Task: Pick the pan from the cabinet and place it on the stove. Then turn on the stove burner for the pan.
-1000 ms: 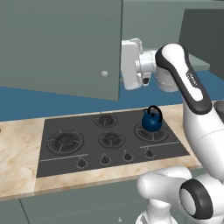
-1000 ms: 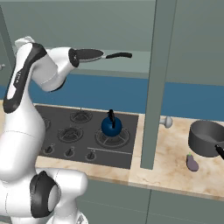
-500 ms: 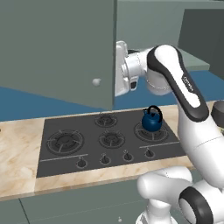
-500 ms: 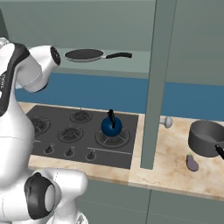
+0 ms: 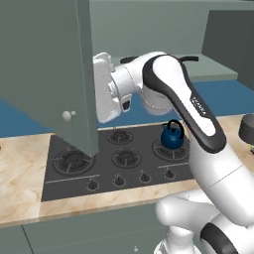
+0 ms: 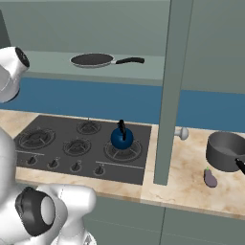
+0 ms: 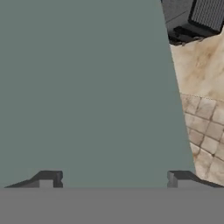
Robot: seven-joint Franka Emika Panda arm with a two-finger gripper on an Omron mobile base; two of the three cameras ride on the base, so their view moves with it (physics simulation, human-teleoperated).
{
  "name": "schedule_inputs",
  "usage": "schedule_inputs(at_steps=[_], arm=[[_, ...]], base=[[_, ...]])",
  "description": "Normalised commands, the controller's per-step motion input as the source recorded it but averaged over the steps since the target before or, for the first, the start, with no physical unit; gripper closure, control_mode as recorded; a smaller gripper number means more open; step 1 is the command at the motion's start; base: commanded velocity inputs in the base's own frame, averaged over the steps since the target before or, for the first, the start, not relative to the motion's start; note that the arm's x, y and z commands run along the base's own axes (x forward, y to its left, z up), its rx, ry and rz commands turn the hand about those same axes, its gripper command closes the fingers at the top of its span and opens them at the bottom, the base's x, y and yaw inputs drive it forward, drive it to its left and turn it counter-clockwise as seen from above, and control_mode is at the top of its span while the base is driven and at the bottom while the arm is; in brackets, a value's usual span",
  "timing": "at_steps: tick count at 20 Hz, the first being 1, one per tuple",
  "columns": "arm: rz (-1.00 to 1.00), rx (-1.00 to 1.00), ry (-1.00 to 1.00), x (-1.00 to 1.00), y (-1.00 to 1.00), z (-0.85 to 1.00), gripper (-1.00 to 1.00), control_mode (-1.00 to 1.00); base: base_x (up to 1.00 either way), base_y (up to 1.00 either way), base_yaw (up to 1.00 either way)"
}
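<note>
Two doors stand open on the cabinet point(image 6: 167, 91); the pan point(image 6: 93, 60) lies flat on its shelf, handle toward the right-hand door, above the stove point(image 6: 76, 146).

Step in hand, as judged: finishing with the left door point(image 5: 59, 74), then going in for the pan. Advice: clear the hand off the door panel before swinging toward the shelf, and approach the handle level.

Gripper point(image 7: 113, 177): jaws wide apart, nothing held; both fingertips point(image 7: 48, 178) sit close against the flat door face, contact not discernible.

Also present: blue kettle point(image 6: 122, 138) on the right burner.
</note>
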Motion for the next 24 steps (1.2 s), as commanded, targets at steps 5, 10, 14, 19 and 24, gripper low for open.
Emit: schedule_inputs(at_steps=[5,10,14,19,24], arm=[[0.1,-0.04,0.03,-0.12,1.0,0.0,-1.0,-1.0],[0.06,-0.03,0.08,0.0,1.0,0.0,-1.0,-1.0],[0.06,-0.04,0.09,0.0,0.84,0.0,-1.0,-1.0],[0.01,-0.05,0.03,-0.02,0.34,0.0,-1.0,-1.0],[0.0,-0.11,-0.08,-0.08,-0.03,0.03,-1.0,-1.0]], base=[[0.0,0.0,0.0],[0.0,0.0,0.0],[0.0,0.0,0.0],[0.0,0.0,0.0],[0.0,0.0,0.0]])
